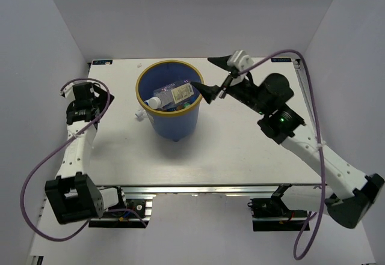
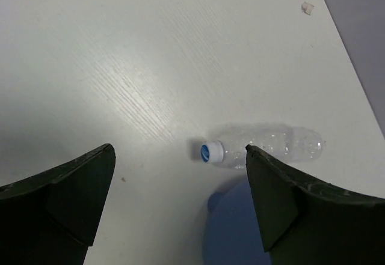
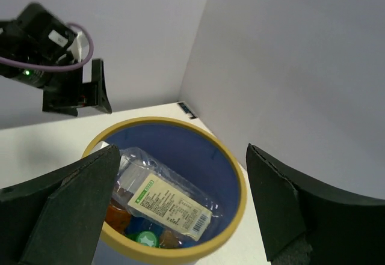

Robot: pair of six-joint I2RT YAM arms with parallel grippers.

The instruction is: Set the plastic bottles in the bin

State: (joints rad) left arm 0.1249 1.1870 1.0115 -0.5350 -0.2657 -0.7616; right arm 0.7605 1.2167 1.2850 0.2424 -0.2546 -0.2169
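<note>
At upper centre of the overhead view, bin (image 1: 173, 128) holds several plastic bottles (image 3: 171, 202); one clear bottle (image 2: 267, 146) lies on table (image 2: 90, 48) just beside it, not yet binned. Left gripper (image 2: 179, 149) and right gripper (image 1: 203, 92) are spread wide, empty.

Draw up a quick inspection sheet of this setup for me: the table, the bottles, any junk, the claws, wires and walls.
Surface: white table, faint wood grain.
Job's things: blue bin upright near the back. A big clear bottle lies on top inside it, with other bottles beneath. A small clear bottle lies on the table beside the bin.
Clutter: a pale scrap on the table.
Grippers: left gripper open and empty, off to the left of the small clear bottle. Right gripper open and empty, over the bin's rim.
Cables: purple cables loop off both arms.
Surroundings: plain pale walls on three sides.
</note>
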